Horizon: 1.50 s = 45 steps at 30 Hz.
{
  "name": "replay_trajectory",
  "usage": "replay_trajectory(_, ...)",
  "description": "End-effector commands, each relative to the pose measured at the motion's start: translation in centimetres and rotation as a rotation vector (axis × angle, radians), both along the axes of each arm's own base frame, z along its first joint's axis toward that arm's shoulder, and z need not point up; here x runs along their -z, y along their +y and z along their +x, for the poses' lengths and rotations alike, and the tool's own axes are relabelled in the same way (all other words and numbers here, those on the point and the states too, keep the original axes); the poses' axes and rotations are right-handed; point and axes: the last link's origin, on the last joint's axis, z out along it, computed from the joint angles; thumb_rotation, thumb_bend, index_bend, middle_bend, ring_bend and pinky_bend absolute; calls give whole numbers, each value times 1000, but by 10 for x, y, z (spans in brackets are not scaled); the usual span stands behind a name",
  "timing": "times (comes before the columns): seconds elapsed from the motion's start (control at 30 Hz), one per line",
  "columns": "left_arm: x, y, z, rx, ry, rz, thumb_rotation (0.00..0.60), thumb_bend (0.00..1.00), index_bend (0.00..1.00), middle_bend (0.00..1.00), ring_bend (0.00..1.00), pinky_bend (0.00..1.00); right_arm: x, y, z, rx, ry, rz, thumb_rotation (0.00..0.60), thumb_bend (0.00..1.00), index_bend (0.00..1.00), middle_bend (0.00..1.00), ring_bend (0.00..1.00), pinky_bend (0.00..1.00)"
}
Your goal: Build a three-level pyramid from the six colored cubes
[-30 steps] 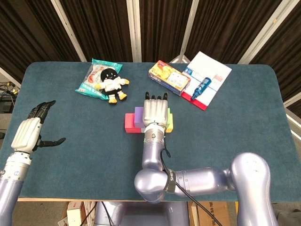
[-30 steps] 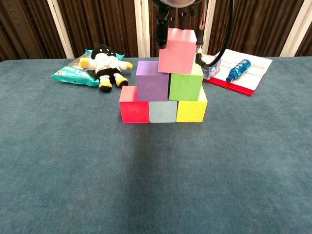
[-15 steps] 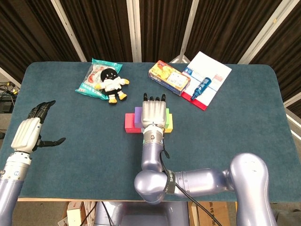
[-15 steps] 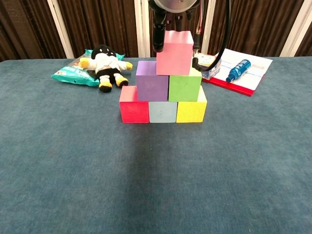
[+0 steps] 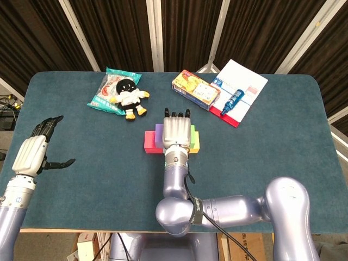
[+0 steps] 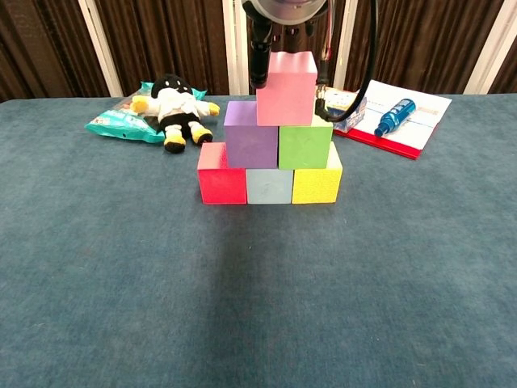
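Note:
In the chest view a red cube (image 6: pixel 222 173), a pale blue cube (image 6: pixel 270 185) and a yellow cube (image 6: pixel 317 182) form the bottom row. A purple cube (image 6: pixel 251 134) and a green cube (image 6: pixel 305 145) sit on them. My right hand (image 5: pixel 176 133) grips a pink cube (image 6: pixel 286 88) from above, its fingers (image 6: pixel 260 56) down the cube's sides. The pink cube lies over the purple-green seam; I cannot tell whether it rests on them. From the head view the hand hides most of the stack. My left hand (image 5: pixel 33 153) hangs open at the table's left, holding nothing.
A plush toy (image 5: pixel 129 97) lies on a snack bag (image 5: pixel 107 92) at the back left. A snack box (image 5: pixel 196 89) and a white book (image 5: pixel 241 87) with a blue bottle (image 5: pixel 232 101) lie at the back right. The table's front edge (image 5: pixel 109 228) is near.
My right hand has carried the pink cube a little left and down, from over the green cube toward the seam. The left hand has not moved.

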Motion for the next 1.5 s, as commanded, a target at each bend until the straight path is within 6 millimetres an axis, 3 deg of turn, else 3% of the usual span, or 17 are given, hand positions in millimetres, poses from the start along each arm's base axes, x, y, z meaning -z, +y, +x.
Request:
replay_trajectory(0.03, 0, 0, 0, -1, -1, 1, 600, 130, 0, 59, 0, 9, 0, 0, 0, -1, 0, 0, 600, 496, 0, 434, 264, 0)
replay_trajectory(0.53, -1, 0, 0, 1, -3, 4, 600, 130, 0, 59, 0, 6, 0, 2, -1, 1, -14, 2, 600, 496, 0, 422, 223, 0)
replay_trajectory(0.87, -2, 0, 0, -3, -5, 4, 600, 129, 0, 59, 0, 0, 0, 4, 0, 1, -22, 9, 600, 496, 0, 251, 87, 0)
replay_trajectory(1.5, -3, 0, 0, -6, -8, 7, 600, 129, 0, 59, 0, 0, -1, 6, 3, -20, -56, 13, 600, 496, 0, 58, 8, 0)
